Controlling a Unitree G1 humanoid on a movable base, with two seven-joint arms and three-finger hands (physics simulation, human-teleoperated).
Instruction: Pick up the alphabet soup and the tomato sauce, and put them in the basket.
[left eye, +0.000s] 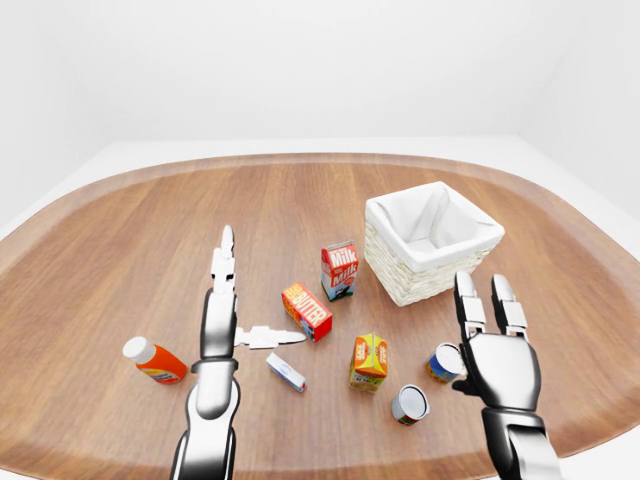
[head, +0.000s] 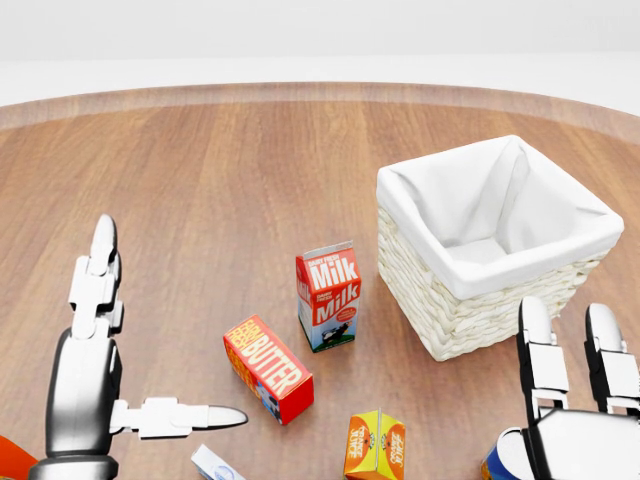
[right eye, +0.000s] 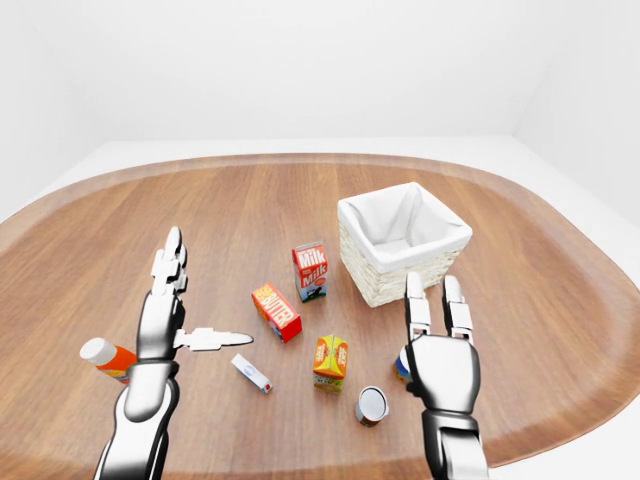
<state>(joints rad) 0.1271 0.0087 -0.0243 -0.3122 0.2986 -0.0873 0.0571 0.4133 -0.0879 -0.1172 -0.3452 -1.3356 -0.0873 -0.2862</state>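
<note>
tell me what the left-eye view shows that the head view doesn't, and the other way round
Only the left-eye view shows the orange bottle whole, the upright silver can, the whole table edge and the white walls. The head view adds nothing new; it only shows the milk carton and butter box larger. Both show the basket, juice box, blue can, left hand and right hand, both open.

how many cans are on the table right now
2. One can stands upright near the left-eye view's bottom, right of the orange carton. The other can stands upright beside the right hand, partly hidden.
</note>
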